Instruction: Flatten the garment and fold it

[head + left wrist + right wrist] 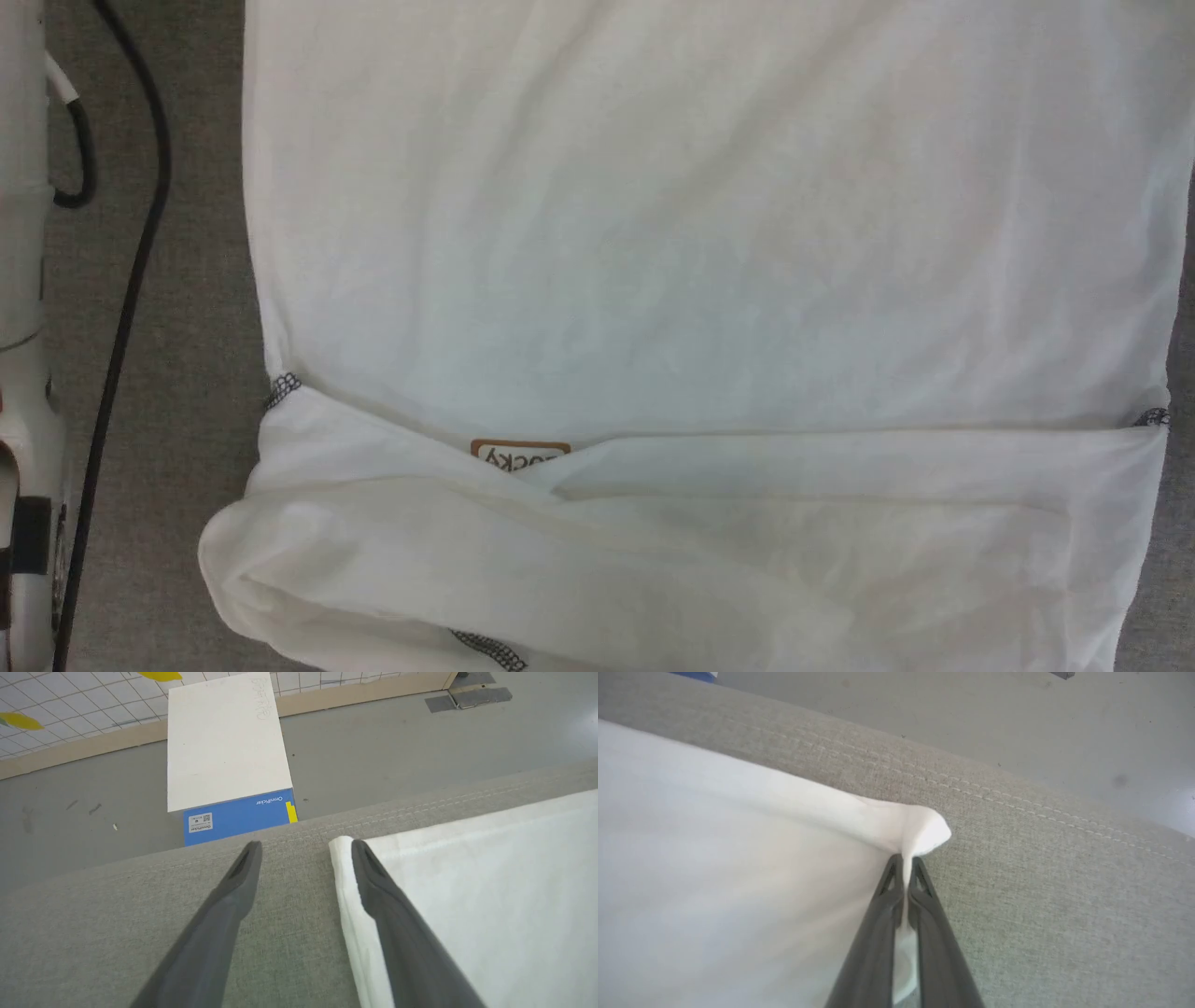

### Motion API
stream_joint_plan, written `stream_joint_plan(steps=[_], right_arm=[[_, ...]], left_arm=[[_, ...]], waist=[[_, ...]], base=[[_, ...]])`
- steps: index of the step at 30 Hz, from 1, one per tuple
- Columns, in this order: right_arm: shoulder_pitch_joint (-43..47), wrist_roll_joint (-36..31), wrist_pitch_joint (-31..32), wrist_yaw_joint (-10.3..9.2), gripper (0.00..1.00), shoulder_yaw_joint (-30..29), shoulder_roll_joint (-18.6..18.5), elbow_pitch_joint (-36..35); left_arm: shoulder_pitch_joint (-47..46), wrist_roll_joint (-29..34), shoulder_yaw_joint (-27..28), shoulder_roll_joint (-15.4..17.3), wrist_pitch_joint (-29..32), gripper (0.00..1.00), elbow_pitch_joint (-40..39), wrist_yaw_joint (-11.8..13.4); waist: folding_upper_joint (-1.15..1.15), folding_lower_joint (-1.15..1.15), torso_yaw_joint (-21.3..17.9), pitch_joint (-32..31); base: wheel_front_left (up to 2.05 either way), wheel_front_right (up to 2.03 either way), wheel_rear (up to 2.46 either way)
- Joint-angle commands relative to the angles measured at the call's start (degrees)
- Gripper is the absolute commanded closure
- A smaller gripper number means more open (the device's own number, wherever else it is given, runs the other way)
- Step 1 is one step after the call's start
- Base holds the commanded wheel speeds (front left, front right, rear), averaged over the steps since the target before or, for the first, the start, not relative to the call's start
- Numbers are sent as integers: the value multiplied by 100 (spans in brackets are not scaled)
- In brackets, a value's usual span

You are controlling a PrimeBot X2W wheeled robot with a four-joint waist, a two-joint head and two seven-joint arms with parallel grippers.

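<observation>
The white garment [709, 243] lies spread over the grey table, its sleeves folded across near the lettered patch [519, 455] and zigzag seams [283, 385]. In the left wrist view my left gripper [306, 847] stands open over the garment's hem corner [343, 858], one finger on the grey cloth, the other over the white fabric [490, 882]. In the right wrist view my right gripper [903, 861] is shut on the other corner of the garment [924, 833], the fabric pinched and bunched between its fingers.
The table has a grey fabric cover [177, 392] with a stitched edge [420, 807]. A white and blue box [224, 751] stands on the floor beyond the table edge. A black cable [131, 280] and pale robot parts [23, 280] run along the left.
</observation>
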Motion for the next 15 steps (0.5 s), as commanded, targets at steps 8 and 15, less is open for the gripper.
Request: stream_joint_plan(steps=[8, 15], right_arm=[[37, 135, -43, -8, 100, 121, -73, 168], [-30, 212, -149, -8, 100, 195, -96, 180]], left_arm=[[-191, -343, -366, -147, 2277, 78, 487, 435], [62, -677, -85, -228, 2100, 100, 46, 540]], waist=[[0, -1, -166, 119], [0, -1, -171, 177]], base=[[0, 0, 0], [0, 0, 0]])
